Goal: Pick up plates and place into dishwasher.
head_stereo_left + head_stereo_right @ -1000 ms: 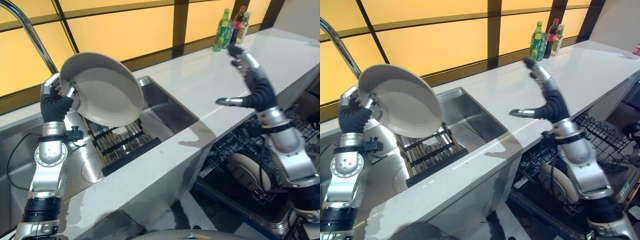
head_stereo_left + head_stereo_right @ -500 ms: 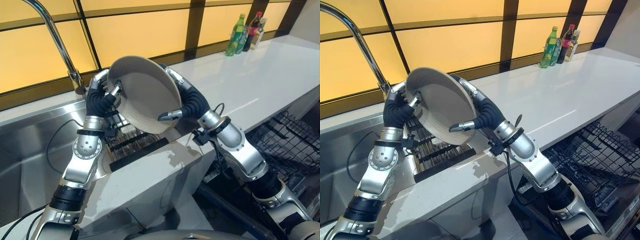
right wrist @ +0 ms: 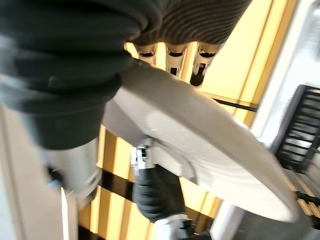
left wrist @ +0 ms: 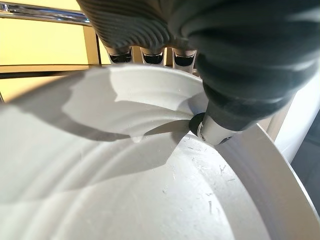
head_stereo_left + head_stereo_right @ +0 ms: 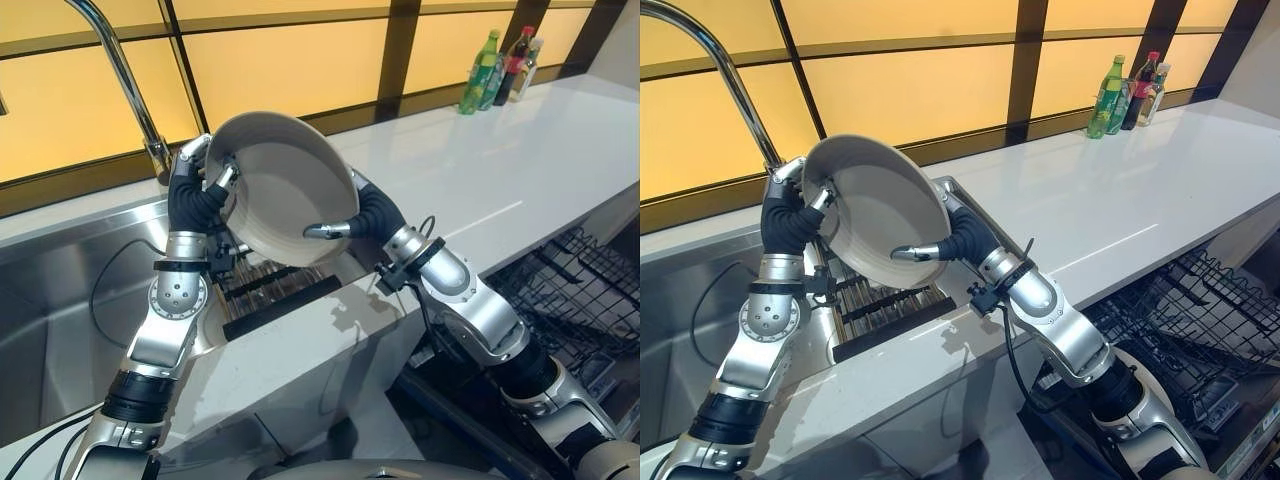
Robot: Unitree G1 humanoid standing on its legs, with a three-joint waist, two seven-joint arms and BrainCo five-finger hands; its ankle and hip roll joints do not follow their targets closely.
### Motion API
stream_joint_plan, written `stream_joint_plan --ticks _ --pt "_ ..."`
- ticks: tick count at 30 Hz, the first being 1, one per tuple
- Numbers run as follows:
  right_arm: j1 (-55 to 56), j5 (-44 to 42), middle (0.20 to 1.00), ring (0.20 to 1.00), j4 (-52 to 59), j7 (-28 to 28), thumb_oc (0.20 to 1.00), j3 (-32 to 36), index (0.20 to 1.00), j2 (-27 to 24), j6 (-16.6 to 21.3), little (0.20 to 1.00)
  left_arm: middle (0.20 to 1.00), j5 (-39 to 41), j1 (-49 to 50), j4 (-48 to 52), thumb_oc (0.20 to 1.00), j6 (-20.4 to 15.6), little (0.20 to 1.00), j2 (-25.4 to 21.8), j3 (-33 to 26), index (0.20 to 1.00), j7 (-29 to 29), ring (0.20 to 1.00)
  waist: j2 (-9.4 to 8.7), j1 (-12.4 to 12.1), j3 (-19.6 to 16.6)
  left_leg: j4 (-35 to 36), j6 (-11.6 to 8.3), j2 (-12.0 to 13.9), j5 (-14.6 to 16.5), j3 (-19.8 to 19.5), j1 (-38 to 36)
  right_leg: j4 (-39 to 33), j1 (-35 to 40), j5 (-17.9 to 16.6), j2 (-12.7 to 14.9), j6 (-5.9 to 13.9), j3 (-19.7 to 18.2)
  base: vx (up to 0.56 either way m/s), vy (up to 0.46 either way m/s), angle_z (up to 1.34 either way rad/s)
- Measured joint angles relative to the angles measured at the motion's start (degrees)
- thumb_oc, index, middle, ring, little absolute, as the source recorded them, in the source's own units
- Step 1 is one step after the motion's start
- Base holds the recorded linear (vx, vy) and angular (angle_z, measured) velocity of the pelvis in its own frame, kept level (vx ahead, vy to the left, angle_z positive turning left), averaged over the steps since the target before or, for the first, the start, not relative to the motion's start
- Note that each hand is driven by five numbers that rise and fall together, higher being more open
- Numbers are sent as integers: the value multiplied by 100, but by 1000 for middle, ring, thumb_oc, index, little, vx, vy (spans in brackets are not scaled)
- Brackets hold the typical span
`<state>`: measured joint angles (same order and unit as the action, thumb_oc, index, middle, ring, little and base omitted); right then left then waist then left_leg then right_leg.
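A large white plate [image 5: 290, 195] is held tilted in the air above the sink's rack. My left hand [image 5: 192, 200] grips its left rim. In the left wrist view its thumb [image 4: 215, 127] presses on the plate's inner face [image 4: 125, 190], with the fingers curled over the rim behind. My right hand [image 5: 372, 212] reaches in from the right. Its thumb [image 5: 325, 230] lies across the plate's lower front rim, and its fingers [image 3: 175, 60] run along the plate's back [image 3: 200, 130]. The plate sits between them, not yet pinched.
A dark slatted dish rack [image 5: 275, 290] sits in the steel sink below the plate, and a tall faucet [image 5: 120, 70] rises behind. The white counter [image 5: 470, 170] runs right to some bottles [image 5: 485, 70]. The dishwasher's black wire rack [image 5: 580, 290] stands pulled out at the lower right.
One second ago my right hand hung open over the counter, far from the plate. It has swung left and is closing onto the plate's right side. The camera turned left meanwhile.
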<state>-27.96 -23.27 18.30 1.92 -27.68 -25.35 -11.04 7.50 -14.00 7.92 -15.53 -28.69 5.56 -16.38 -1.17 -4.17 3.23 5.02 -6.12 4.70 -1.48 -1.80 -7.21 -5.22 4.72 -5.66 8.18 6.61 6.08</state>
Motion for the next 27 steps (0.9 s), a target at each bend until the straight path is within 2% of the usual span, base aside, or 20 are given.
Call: stream_joint_plan --ticks 5,25,26,27 --pt "-2 -176 200 200 -172 -94 200 3 200 -27 -225 200 200 2 0 23 200 -5 200 0 55 200 9 200 -46 -2 -13 0 0 0 0 -14 4 -2 4 9 1 -1 17 0 0 0" --pt "-11 -239 200 200 -309 -121 200 13 200 19 -273 200 200 81 1 64 200 0 200 121 105 200 -28 200 -42 -2 -6 1 0 -2 1 -54 -3 -2 49 34 6 2 73 1 1 0" --pt "-11 -239 200 200 -314 -121 200 14 200 20 -273 200 263 81 1 64 263 3 263 121 106 263 -31 263 -42 -2 -5 1 0 -1 1 -54 -3 -1 50 35 5 2 75 0 0 0" --pt "-11 -238 200 200 -314 -121 200 15 200 20 -273 200 765 80 1 64 765 3 765 121 113 765 -54 765 -41 1 -4 1 0 -1 1 -56 -3 -1 52 35 5 2 77 0 0 0"
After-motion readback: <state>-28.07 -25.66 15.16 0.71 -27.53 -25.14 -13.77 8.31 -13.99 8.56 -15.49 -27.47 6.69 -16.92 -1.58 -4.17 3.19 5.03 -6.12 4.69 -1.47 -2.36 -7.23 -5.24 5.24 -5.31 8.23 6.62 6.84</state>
